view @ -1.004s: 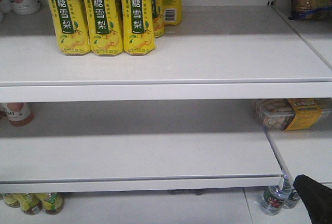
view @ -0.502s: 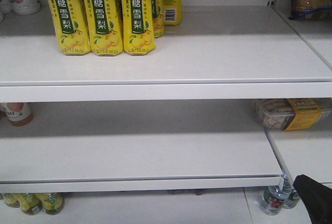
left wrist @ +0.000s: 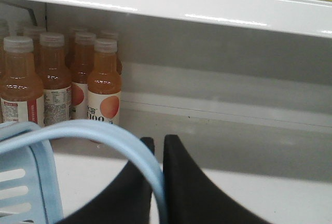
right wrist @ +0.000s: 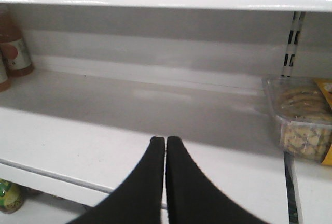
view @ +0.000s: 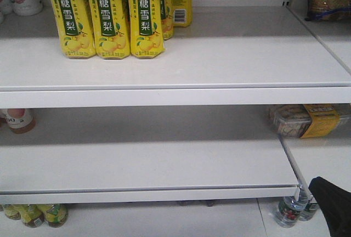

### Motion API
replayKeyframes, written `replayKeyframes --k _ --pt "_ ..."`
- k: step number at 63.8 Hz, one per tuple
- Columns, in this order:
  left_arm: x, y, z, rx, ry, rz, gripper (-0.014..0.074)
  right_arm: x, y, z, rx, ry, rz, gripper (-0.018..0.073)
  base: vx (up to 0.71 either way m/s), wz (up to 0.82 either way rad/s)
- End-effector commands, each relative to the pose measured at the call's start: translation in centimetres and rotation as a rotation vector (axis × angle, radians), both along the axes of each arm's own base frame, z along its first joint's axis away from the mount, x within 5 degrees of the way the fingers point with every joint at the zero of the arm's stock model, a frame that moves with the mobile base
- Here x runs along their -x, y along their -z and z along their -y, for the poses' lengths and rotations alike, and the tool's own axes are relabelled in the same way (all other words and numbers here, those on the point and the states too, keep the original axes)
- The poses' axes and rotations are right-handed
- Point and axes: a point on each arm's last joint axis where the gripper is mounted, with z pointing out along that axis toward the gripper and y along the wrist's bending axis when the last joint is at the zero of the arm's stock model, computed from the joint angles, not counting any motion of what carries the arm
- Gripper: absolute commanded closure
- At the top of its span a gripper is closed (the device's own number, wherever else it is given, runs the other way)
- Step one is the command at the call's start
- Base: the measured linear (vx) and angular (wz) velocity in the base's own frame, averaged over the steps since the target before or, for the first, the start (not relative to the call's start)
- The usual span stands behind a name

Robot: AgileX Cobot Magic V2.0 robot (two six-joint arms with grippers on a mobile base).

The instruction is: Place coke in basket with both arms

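black right gripper [view: 334, 207] at lower right corner shifted slightly, now a little higher and more angled

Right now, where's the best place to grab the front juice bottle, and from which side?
Probably the body above the label of the juice bottle, coming from its open right side: it stands upright, and other bottles crowd its left and back.

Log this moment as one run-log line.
left gripper: shut on basket handle | right gripper: shut, empty, facing middle shelf | coke: not in view
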Motion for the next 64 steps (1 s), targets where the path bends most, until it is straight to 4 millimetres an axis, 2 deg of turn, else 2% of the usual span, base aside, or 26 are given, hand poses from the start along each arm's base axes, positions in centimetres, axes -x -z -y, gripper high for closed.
replayKeyframes --k 1,21,27,35,51,64 --pt "0.2 -1.4 0.0 -0.098 -0.006 0.165 0.0603 -0.4 -1.2 0.2 -0.035 0.034 0.054 0.0564 0.00 0.00" --pt "0.2 -1.4 0.0 -0.098 -0.006 0.165 0.0603 0.7 2.5 1.9 -0.155 0.185 -0.045 0.0564 0.00 0.00" --pt "0.2 -1.4 0.0 -0.098 -0.006 0.165 0.0603 1.1 2.2 2.3 -0.109 0.210 0.010 0.0564 0.00 0.00" --pt "0.2 -1.4 0.0 -0.098 -0.006 0.165 0.0603 1.8 1.8 2.9 -0.130 0.285 0.070 0.0564 0.00 0.00" --pt "0.2 -1.4 0.0 -0.098 -0.006 0.165 0.0603 3.3 2.1 3.6 -0.093 0.385 0.114 0.0564 0.00 0.00" --pt "0.2 -1.4 0.0 -0.098 -0.006 0.165 0.0603 3.3 2.2 3.8 -0.068 0.423 0.116 0.0564 0.00 0.00"
